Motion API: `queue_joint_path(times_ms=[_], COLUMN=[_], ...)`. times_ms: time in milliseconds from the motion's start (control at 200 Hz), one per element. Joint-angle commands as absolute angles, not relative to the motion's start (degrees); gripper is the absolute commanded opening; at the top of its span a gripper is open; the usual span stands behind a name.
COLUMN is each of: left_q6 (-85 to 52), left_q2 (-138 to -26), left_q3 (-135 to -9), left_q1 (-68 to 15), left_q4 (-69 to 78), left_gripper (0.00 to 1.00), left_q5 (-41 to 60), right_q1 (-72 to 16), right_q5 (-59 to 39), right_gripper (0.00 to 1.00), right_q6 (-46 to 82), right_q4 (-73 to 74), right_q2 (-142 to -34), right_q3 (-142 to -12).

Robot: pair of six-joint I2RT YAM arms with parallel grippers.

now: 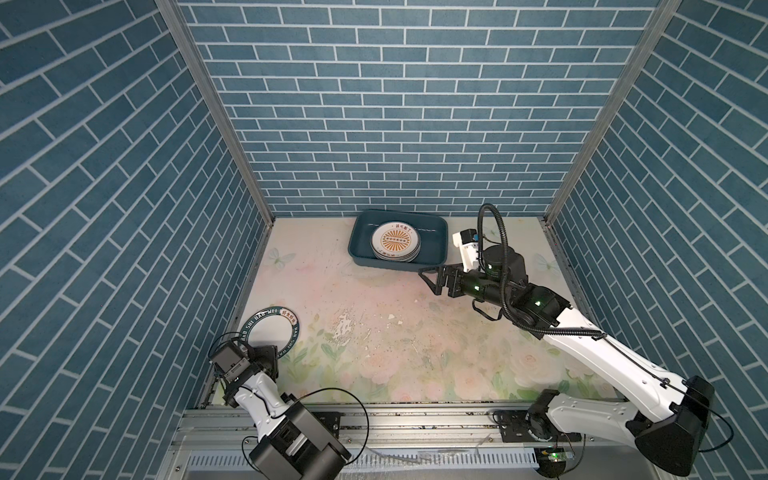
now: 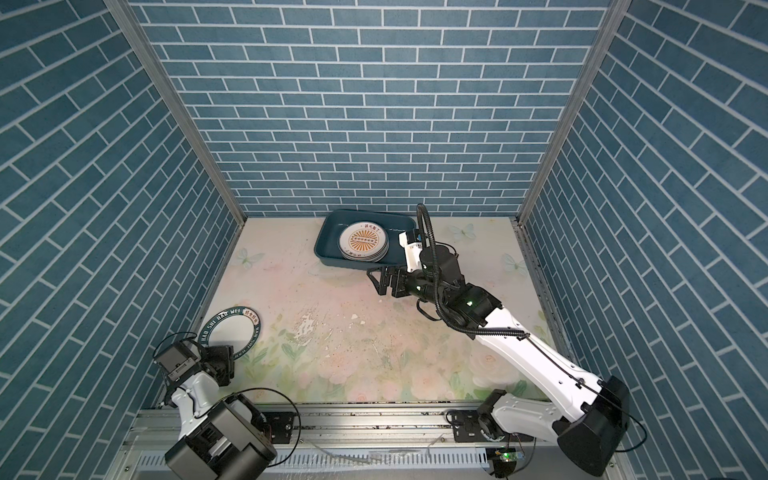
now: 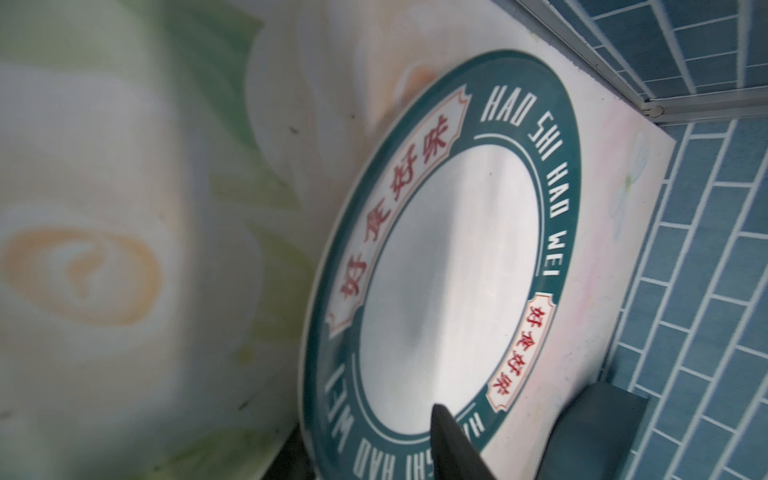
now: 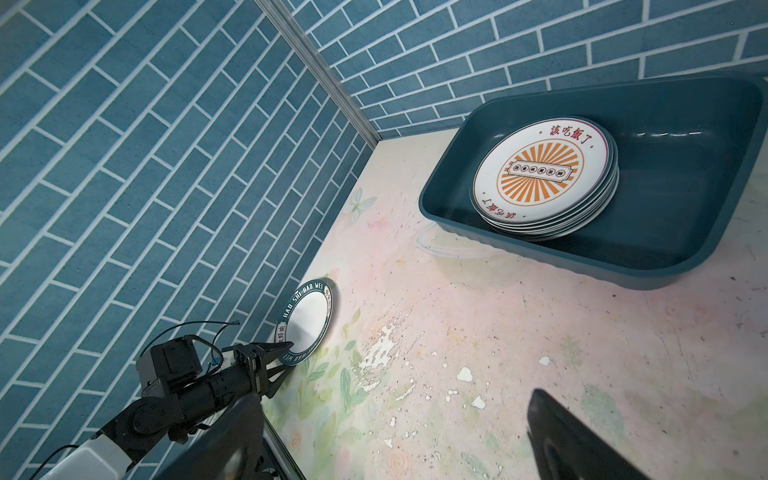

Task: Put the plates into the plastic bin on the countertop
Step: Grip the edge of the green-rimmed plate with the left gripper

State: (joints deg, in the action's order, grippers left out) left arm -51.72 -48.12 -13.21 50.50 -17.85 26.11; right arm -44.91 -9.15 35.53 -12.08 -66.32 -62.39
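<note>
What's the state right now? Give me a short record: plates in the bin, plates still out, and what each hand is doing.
in bin: one stack of plates inside the plastic bin, orange sunburst design on top
out: one green-rimmed plate on the countertop, at its left edge
left hand: straddling that plate's near rim; firm grip not clear
right hand: open, empty, just in front of the bin's near right corner
left to do: the green-rimmed plate
</note>
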Motion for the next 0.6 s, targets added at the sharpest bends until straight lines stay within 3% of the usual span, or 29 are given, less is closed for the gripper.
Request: queue_joint_path(times_ms=[0, 240, 595], left_q6=[-51.45, -51.96, -51.99], left_q2=[-48.57, -45.79, -40.98], left_q3=[-11.57, -11.34, -14.05], left_q1=[50.77, 50.73, 50.76], left_q4=[-19.69, -19.66, -21.99], left_gripper=[0.33, 0.12, 0.04], left_q5=[25.60, 25.97, 28.59], right_q1=[-44.91, -44.83, -44.65], right_q5=[-6.97, -5.88, -5.63], right_gripper=[0.98, 0.98, 0.99], right_q6=[33.49, 32.96, 32.78], right_q4=[-13.41, -13.61, -13.45], right_q2=[-64.77, -64.19, -64.30], right_q3=[-63.39, -63.10, -62.51])
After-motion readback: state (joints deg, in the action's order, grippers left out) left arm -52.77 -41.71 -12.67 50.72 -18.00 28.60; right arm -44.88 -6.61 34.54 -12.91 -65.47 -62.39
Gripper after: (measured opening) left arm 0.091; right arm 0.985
